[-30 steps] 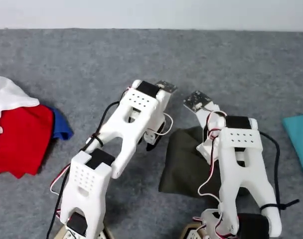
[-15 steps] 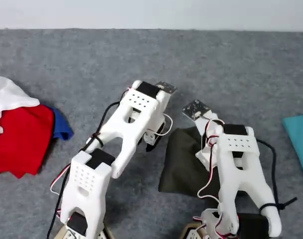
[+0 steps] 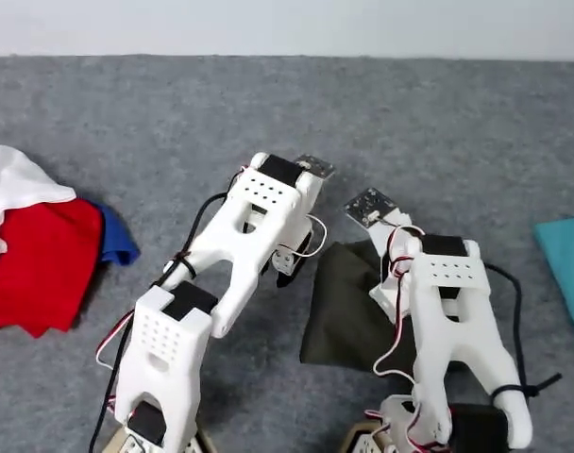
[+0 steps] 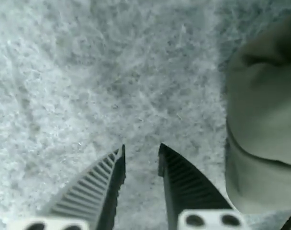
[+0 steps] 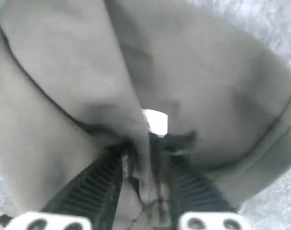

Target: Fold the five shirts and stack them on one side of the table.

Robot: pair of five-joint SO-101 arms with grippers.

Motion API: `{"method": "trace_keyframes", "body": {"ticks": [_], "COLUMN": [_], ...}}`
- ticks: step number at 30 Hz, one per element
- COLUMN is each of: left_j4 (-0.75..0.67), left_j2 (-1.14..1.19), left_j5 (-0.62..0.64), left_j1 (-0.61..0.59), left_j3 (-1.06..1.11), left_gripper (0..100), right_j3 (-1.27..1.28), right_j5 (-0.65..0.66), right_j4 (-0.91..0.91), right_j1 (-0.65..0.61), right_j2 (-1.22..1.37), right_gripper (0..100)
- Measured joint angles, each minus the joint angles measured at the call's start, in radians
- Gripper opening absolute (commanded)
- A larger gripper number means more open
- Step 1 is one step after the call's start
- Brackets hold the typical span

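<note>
Olive shirt point(image 3: 344, 302) lies crumpled near the worktop's point(image 3: 174, 113) near edge, with a fold of it between the parted right jaws. The left jaws stand slightly parted over grey worktop just beside it. A red shirt point(image 3: 42, 264), white shirt point(image 3: 13, 184) and blue shirt point(image 3: 115, 241) are heaped at the left edge, and a teal shirt point(image 3: 565, 264) lies at the right edge.

Shirt point(image 3: 339, 311) under right arm point(image 3: 452, 311); probable shirts point(image 3: 42, 264) left

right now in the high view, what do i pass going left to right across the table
red shirt → blue shirt → left arm → dark olive shirt → teal shirt
</note>
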Motion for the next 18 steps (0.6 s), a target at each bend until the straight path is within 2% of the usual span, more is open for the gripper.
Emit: {"method": "trace_keyframes", "body": {"ticks": [3,11,18], "left_j4": [0.000,0.000,0.000], "left_j2": [0.000,0.000,0.000], "left_j5": [0.000,0.000,0.000], "left_j1": [0.000,0.000,0.000], "left_j3": [0.000,0.000,0.000], "left_gripper": [11,11,11], "right_j3": [-0.025,-0.124,-0.180], "right_j5": [0.000,0.000,0.000], "right_j4": [0.054,0.123,0.166], "right_j1": [0.005,0.003,0.003], "right_j2": [0.000,0.000,0.000], "right_gripper": [27.5,14.2,14.3]}}
